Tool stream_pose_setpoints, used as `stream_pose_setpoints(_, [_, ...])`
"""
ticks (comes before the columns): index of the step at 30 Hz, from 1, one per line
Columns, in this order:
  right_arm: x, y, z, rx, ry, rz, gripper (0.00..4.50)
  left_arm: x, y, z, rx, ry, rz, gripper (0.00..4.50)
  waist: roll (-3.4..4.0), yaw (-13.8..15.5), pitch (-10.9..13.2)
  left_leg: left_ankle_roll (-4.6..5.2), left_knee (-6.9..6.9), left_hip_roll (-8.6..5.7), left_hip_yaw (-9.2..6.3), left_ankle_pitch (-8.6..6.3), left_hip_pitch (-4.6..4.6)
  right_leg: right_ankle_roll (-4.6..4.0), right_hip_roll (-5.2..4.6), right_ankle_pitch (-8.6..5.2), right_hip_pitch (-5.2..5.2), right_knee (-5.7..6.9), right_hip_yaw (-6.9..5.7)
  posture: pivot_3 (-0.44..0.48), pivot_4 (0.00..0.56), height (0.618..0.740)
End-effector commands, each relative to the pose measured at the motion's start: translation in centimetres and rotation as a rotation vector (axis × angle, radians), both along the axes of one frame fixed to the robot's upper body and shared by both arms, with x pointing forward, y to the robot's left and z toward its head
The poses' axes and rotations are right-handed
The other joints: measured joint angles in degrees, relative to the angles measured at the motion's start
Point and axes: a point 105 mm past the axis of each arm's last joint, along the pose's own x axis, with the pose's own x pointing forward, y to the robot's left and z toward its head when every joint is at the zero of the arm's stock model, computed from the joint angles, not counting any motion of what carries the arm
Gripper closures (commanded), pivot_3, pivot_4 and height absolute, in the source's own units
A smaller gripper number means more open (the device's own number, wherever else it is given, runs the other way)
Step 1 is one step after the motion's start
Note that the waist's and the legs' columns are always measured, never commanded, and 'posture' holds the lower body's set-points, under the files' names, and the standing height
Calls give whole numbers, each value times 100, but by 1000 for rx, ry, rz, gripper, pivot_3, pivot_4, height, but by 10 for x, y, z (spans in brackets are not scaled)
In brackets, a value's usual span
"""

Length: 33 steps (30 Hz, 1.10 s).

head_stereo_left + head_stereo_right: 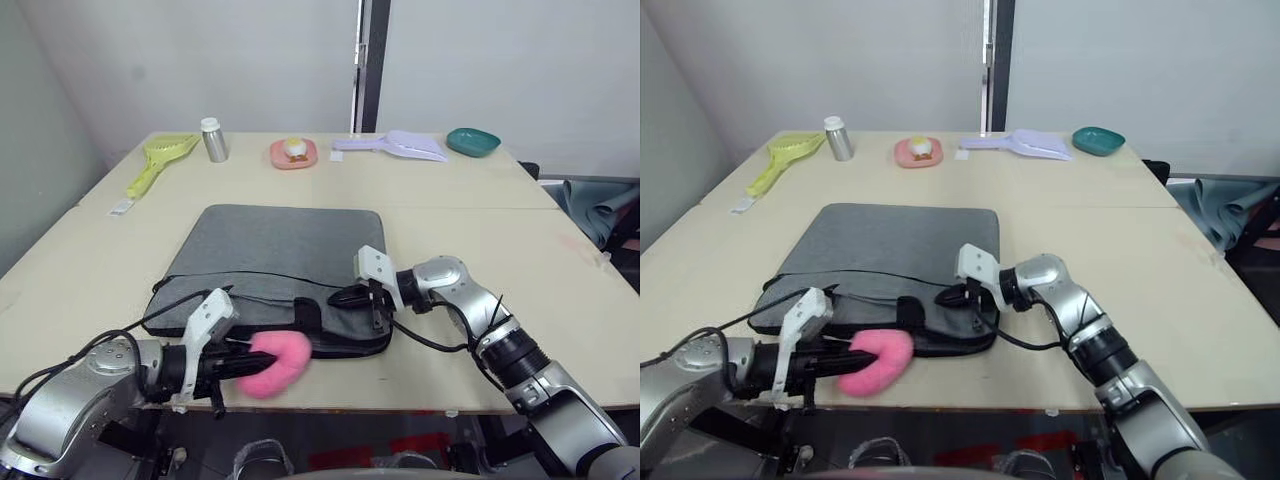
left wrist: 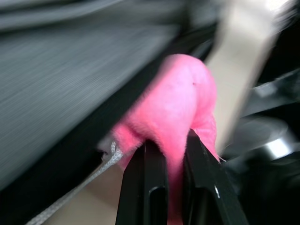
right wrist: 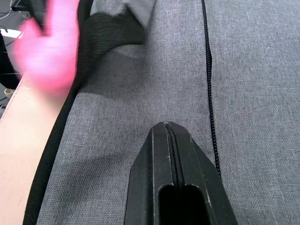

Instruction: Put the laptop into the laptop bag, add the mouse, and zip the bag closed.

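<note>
The laptop bag (image 1: 275, 270) lies flat near the front edge of the tabletop (image 1: 480, 215), black handles toward the front. The left gripper (image 1: 240, 365) is clenched on a soft pink blob (image 1: 277, 363), which rests against the bag's front edge at the table's front edge. The right gripper (image 1: 343, 296) sits on the bag's front right portion, fingers pressed together and grasping nothing, beside the black zipper line (image 3: 209, 93).

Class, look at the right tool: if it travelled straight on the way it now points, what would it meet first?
Probably the black strap handle on the laptop bag; the shut right tool points across the grey fabric toward it. The pink soft object lies just beyond. Depth is uncertain.
</note>
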Motion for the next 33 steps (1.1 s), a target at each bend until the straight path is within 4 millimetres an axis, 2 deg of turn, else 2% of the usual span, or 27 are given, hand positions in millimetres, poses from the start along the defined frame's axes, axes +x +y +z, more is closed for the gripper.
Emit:
stream_pose_setpoints(1, [-9, -12, -31, -110, 107, -3, 4500, -14, -15, 11, -45, -12, -168, 4476, 2, -5, 1, 0, -7, 0, 4, 0, 0, 0, 0, 0, -4, 0, 2, 0, 150, 740])
stream_pose_setpoints(6, [-8, -13, -28, -113, 106, 3, 4500, -12, -28, 11, -70, -15, -263, 4476, 2, -3, 3, 0, -20, 0, 22, 0, -3, 4, 1, -3, -18, -7, 15, 0, 150, 740])
stream_pose_setpoints(11, [-10, -16, -27, -117, 110, -2, 4500, 5, -50, 10, -123, -26, -304, 4476, 3, -27, 6, 0, -20, -2, 28, 0, 1, 4, 1, -2, -20, -5, 25, 0, 150, 740])
stream_pose_setpoints(15, [-11, -19, -27, -124, 111, -10, 4500, 17, -56, 3, -122, -31, -286, 4476, 5, -93, 7, -1, -23, 2, 34, 0, 2, 6, 6, -1, -23, -4, 31, 0, 150, 740])
stream_pose_setpoints(20, [-11, -20, -24, -116, 110, -21, 4500, 24, -30, -16, -14, 11, -204, 2573, 6, -136, 8, -1, -25, 4, 34, 0, 3, 6, 7, -1, -23, -4, 31, 0, 150, 740])
stream_pose_setpoints(22, [-11, -20, -24, -117, 111, -23, 4500, 22, -22, -15, 12, -16, -198, 1772, 6, -142, 8, -1, -25, 3, 35, 0, 4, 6, 6, -1, -23, -5, 33, 0, 150, 740])
stream_pose_setpoints(23, [-11, -21, -24, -117, 111, -22, 4500, 22, -18, -13, 33, -53, -191, 1543, 6, -146, 9, -1, -25, 3, 36, 0, 4, 6, 6, -1, -23, -6, 33, 0, 150, 740])
stream_pose_setpoints(26, [-8, -22, -24, -119, 106, -28, 4500, 18, -10, 0, 37, -90, -192, 436, 5, -147, 19, -1, -28, 5, 34, 0, 4, 6, 6, -2, -24, -5, 32, 0, 150, 740])
stream_pose_setpoints(30, [1, -30, -8, -89, 82, -49, 4500, 10, 8, 38, 3, -148, -178, 436, 1, -148, 64, -1, -28, 6, 34, 0, 6, 6, 8, -1, -27, 2, 34, 0, 150, 740])
stream_pose_setpoints(33, [9, -40, 15, -49, 44, -63, 4500, -2, 36, 55, 81, -155, -172, 436, 0, -154, 91, -1, -28, 6, 35, 0, 4, 6, 8, -2, -29, 2, 42, 0, 150, 740])
